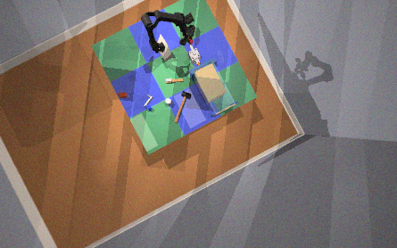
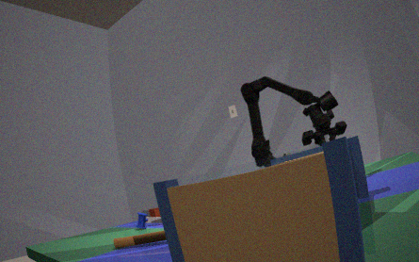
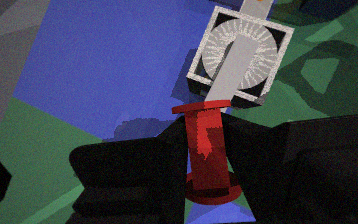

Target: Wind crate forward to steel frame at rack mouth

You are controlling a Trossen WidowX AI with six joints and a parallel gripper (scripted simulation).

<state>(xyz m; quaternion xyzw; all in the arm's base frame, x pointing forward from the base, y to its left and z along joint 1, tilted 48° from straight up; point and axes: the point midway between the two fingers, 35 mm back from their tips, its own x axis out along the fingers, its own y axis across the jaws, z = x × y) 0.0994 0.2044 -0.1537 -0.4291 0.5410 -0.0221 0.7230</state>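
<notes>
Fingers closed on the red grip (image 3: 207,150) of the winch handle, dark pads pressing it from either side in the wrist view. Grey crank bar (image 3: 232,67) running from the top of that grip across the toothed disc of the winch (image 3: 275,37), a square pale housing sitting on the blue-and-green checkered mat (image 1: 120,49). Bar lying over the middle of the disc (whether the key is fully down the hole cannot be told).

From above: arm (image 1: 165,19) folded over the far edge of the mat, gripper (image 1: 188,37) hanging just above the small white winch (image 1: 194,55). Crate (image 1: 210,82), tan-topped, right beside the winch, inside the clear-panelled cubby (image 1: 220,107). Gap between crate front and frame too small to judge here. Crate top looking level.

Scattered over the mat, well apart from the winch: hammer (image 1: 181,107) with a wooden shaft, short brush-like tool (image 1: 174,80), small white round piece (image 1: 168,101), pale stick-shaped tool (image 1: 148,101), red block (image 1: 122,95). All on the checkered bench top.

Exterior view: brown crate face (image 2: 254,217) between blue uprights (image 2: 341,188), arm rising behind it, wrist pointing down.
</notes>
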